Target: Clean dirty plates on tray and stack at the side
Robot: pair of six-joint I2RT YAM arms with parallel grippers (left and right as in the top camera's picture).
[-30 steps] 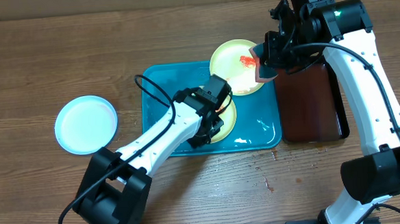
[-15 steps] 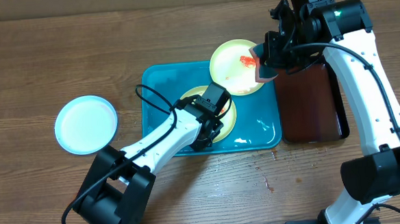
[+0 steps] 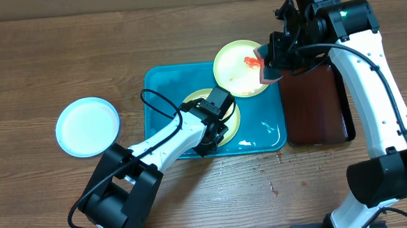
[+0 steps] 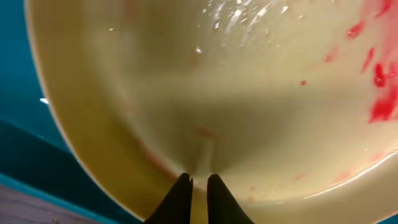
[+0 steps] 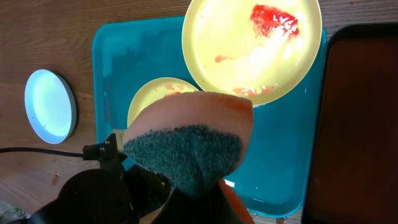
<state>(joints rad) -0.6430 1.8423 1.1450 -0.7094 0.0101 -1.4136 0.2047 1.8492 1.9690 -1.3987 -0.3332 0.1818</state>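
Note:
The teal tray (image 3: 162,95) holds two yellow-green-rimmed plates. The far plate (image 3: 237,70) has a red sauce smear and also shows in the right wrist view (image 5: 249,50). The near plate (image 3: 232,118) lies mostly under my left arm. It fills the left wrist view (image 4: 249,93), with red smears at its right. My left gripper (image 4: 198,186) has its fingers nearly shut over the inside of this plate. My right gripper (image 3: 265,67) is shut on an orange and green sponge (image 5: 186,140) above the far plate's right edge. The light-blue-rimmed plate (image 3: 87,126) lies on the table to the left.
A dark reddish black-rimmed tray (image 3: 315,105) lies directly right of the teal tray, under my right arm. The table is brown wood. A small red spot (image 3: 272,187) marks the table in front of the teal tray.
My left arm has shifted a little down and left over the near plate. My right arm and the sponge have not moved.

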